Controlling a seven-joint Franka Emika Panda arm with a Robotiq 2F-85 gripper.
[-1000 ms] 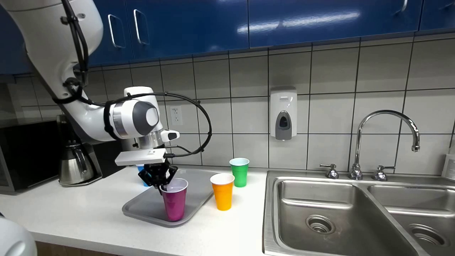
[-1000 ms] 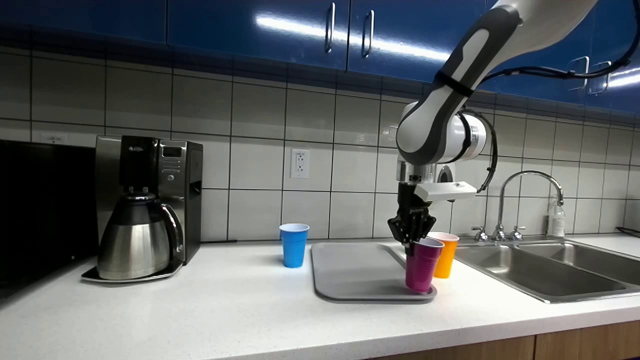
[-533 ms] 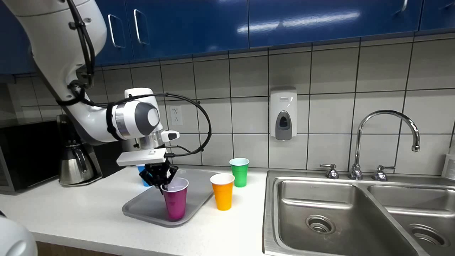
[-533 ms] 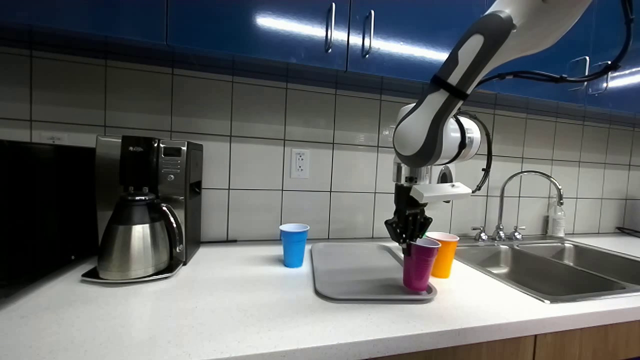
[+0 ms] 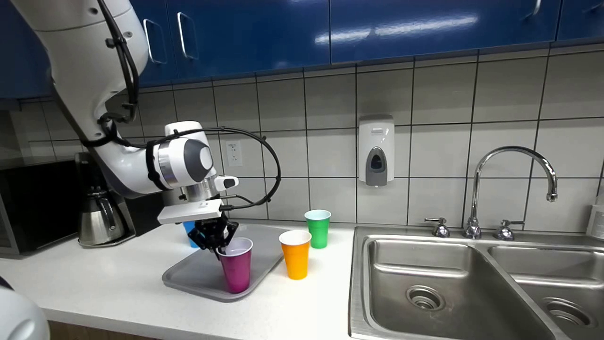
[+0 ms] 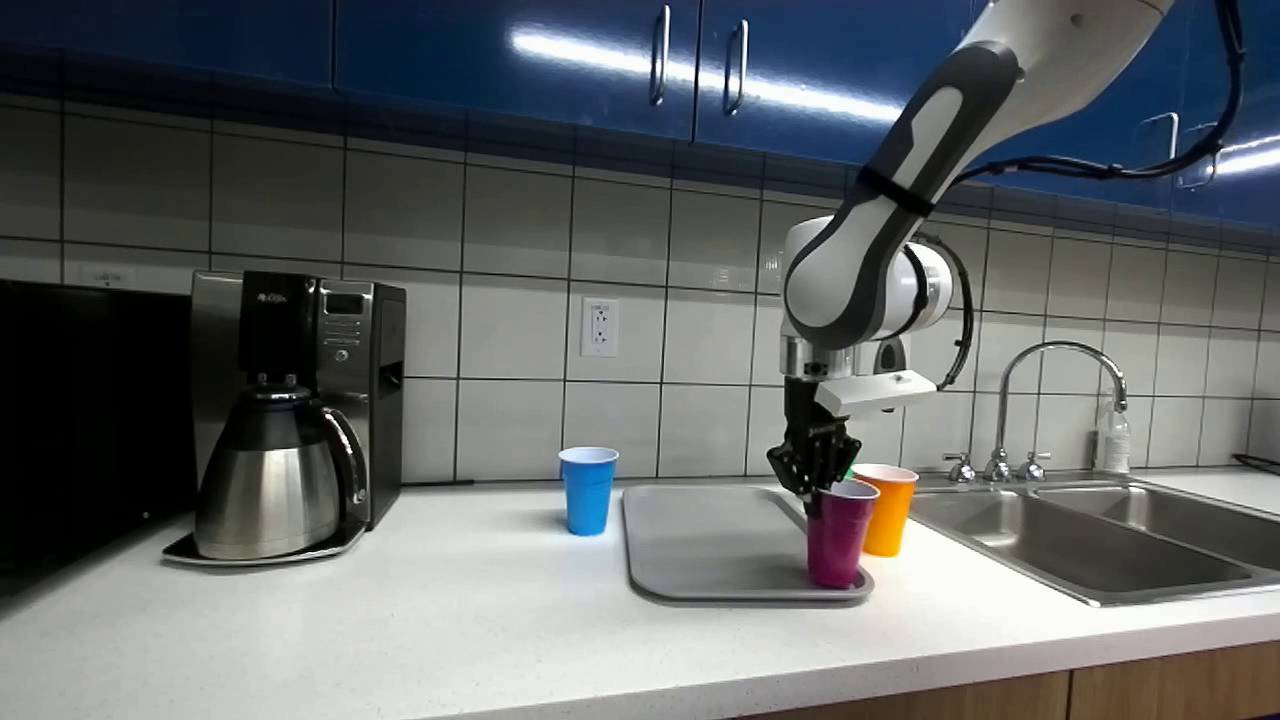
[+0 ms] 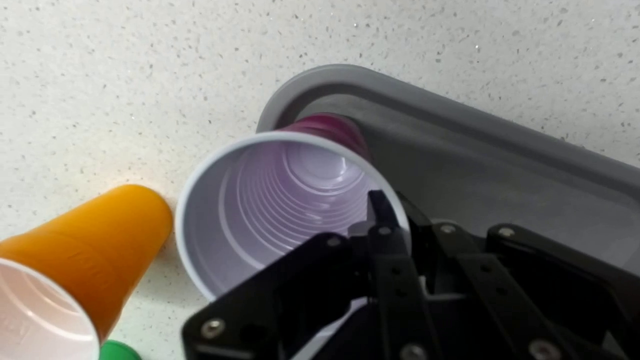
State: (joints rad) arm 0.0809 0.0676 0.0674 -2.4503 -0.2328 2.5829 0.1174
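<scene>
Your gripper (image 7: 394,204) is clamped on the wall of the purple cup (image 6: 840,540), one finger (image 7: 384,210) inside the rim, one outside; the cup is at the near right corner of the tray (image 6: 715,540), its base resting on it. On the counter (image 6: 400,630), the orange cup (image 6: 890,520) stands to its right; the green cup (image 5: 319,232) stands farther back; the blue cup (image 6: 588,497) stands left of the tray.

The tray (image 6: 710,545) lies between pot (image 6: 268,490) and sink (image 6: 1100,550). In an exterior view, a cup (image 6: 840,537) is at the tray's near right corner.
</scene>
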